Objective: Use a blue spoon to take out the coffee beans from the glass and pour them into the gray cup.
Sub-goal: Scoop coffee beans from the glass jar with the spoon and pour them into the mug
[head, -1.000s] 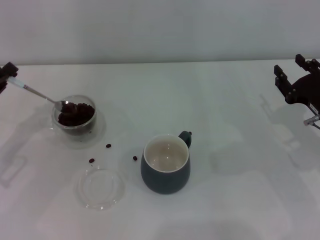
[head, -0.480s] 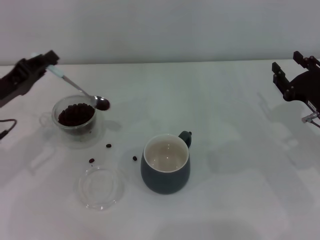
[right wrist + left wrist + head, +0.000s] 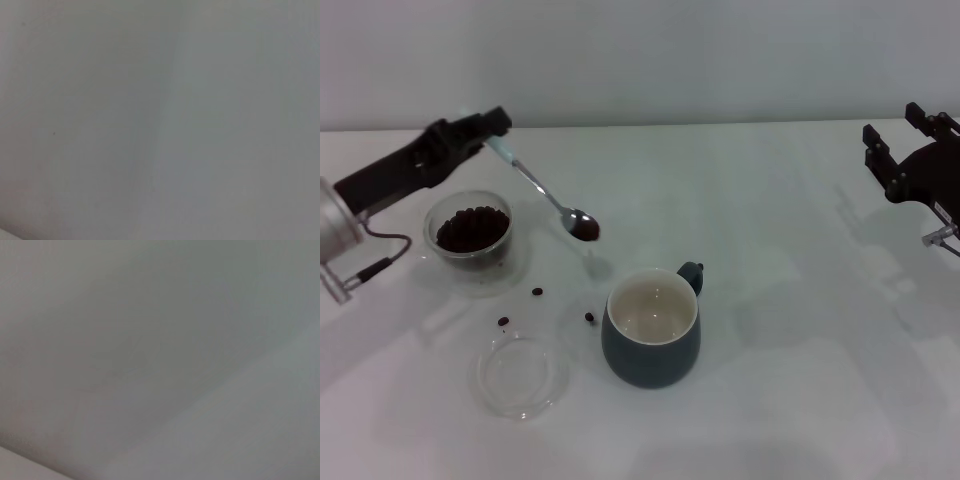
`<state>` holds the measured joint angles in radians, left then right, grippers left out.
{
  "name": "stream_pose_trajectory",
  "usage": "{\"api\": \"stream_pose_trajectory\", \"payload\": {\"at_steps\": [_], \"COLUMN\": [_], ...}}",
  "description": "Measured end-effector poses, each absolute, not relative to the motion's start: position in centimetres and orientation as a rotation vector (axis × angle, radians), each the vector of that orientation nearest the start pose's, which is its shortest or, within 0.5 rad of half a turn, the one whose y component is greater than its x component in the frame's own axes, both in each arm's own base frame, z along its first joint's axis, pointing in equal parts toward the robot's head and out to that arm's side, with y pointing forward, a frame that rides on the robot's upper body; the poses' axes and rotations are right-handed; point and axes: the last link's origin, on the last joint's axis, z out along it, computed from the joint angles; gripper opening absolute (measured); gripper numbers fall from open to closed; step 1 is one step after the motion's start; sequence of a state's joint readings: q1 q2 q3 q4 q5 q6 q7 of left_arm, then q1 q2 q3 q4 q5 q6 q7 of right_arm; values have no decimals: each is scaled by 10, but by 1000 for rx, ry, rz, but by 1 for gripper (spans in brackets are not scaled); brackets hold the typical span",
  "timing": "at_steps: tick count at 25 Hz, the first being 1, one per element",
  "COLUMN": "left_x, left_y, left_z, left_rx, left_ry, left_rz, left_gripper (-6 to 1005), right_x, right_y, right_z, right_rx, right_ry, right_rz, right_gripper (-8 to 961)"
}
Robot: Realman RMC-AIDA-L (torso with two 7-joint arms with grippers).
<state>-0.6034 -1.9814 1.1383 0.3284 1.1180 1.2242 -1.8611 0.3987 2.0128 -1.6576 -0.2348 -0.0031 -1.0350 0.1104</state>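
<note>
In the head view my left gripper (image 3: 490,127) is shut on the pale handle of the blue spoon (image 3: 542,190). The spoon slopes down to the right, and its metal bowl carries dark coffee beans (image 3: 585,227) in the air between the glass and the gray cup. The glass (image 3: 469,240), a squat clear cup, stands at the left with many coffee beans (image 3: 471,227) inside. The gray cup (image 3: 651,332), cream inside, stands at the centre with its handle to the back right. My right gripper (image 3: 905,150) is parked at the far right edge. Both wrist views show only blank grey surface.
Three stray beans (image 3: 537,292) lie on the white table between the glass and the gray cup. A flat clear glass saucer (image 3: 523,375) sits in front of the glass. The left arm's cable (image 3: 375,268) hangs at the left edge.
The left gripper has lifted the loaded spoon out of the glass and carried it right, from over the glass's rim to midway toward the gray cup. The right arm has not moved.
</note>
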Motion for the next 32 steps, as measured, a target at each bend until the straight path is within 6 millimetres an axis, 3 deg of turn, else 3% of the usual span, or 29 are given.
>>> {"api": "stream_pose_trajectory", "payload": {"at_steps": [18, 32], "left_x": [-208, -209], "left_y": [386, 389], "left_z": [-33, -37], "left_rx": [-2360, -2414], "left_ry": [-1486, -1402], "left_rz": [-1142, -1025], "left_gripper": [127, 128], "right_x": [341, 346], "right_y": [342, 338], "right_z": [10, 8], "right_rx": [-1774, -1775], "right_ry": [324, 348], "right_rz": [491, 483], "right_gripper": [561, 562]}}
